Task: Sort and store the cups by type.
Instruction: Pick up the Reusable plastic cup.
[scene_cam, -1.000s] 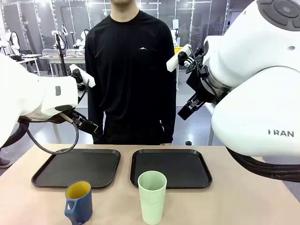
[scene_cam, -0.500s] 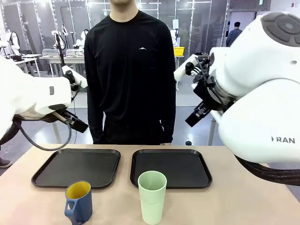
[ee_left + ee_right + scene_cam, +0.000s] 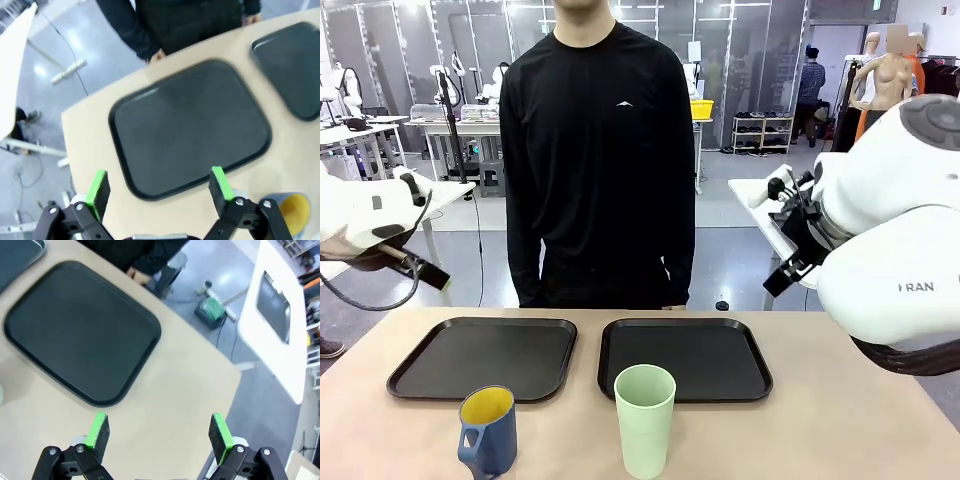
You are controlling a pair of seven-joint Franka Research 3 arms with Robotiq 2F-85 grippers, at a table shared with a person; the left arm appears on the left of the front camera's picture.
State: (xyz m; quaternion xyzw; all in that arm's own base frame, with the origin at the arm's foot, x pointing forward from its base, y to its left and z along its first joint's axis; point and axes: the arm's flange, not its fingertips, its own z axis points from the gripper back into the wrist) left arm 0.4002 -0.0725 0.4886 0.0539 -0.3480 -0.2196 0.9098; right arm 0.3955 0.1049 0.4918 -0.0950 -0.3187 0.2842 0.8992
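Beige table [image 3: 850, 420], bearing a left tray [image 3: 485, 356] and a right tray [image 3: 685, 357], both black, side by side at mid-frame. Lower left, upright: dark blue mug [image 3: 488, 432]. Lower centre, upright, before the right tray: pale green tumbler [image 3: 644, 420].

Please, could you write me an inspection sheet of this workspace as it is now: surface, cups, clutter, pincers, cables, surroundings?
Surface: light beige table with two empty black rectangular trays side by side, the left tray and the right tray.
Job's things: dark blue mug with handle and yellow inside, upright in front of the left tray; tall pale mint-green plastic tumbler, upright in front of the right tray; neither is in a tray.
Clutter: nothing seen.
Pincers: left pincer open, empty, raised; right pincer open, empty, raised.
Cables: thin black cable loops under the left arm; thick black hose under the right arm.
Surroundings: person in black long-sleeved top stands at the far edge.
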